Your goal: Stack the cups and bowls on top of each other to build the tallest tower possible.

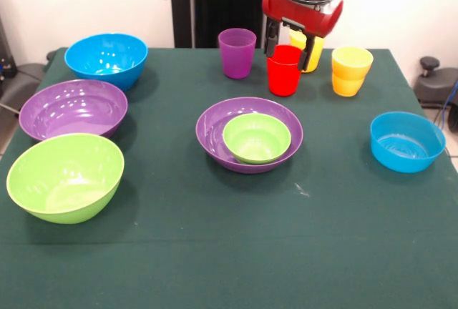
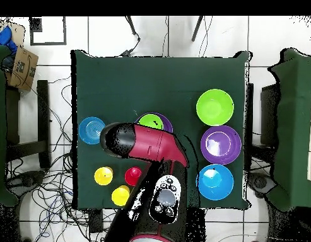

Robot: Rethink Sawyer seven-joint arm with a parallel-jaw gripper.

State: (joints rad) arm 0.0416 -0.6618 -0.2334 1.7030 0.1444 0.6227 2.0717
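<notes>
Green cloth table (image 1: 215, 252) with the ware spread out; at its centre a large purple bowl (image 1: 215, 134) holds the small green bowl (image 1: 256, 137) nested inside it, the only start of a tower. The gripper (image 1: 290, 43) hangs high in front of the red cup (image 1: 284, 70) at the far side, near the central bowls, its dark fingers (image 1: 273, 37) in the air well above the table, clear of the cup. Purple cup (image 1: 237, 52) stands just beside the red one; one yellow cup (image 1: 351, 70) stands apart on the other side, a second yellow cup (image 1: 309, 50) partly hidden behind the gripper. Along one edge lie the large blue bowl (image 1: 106, 59), the second large purple bowl (image 1: 73, 109) and the lime green bowl (image 1: 64, 177), close together; the small blue bowl (image 1: 406, 141) sits alone at the opposite edge. In the overhead view the arm (image 2: 148, 144) crosses the central bowls.
</notes>
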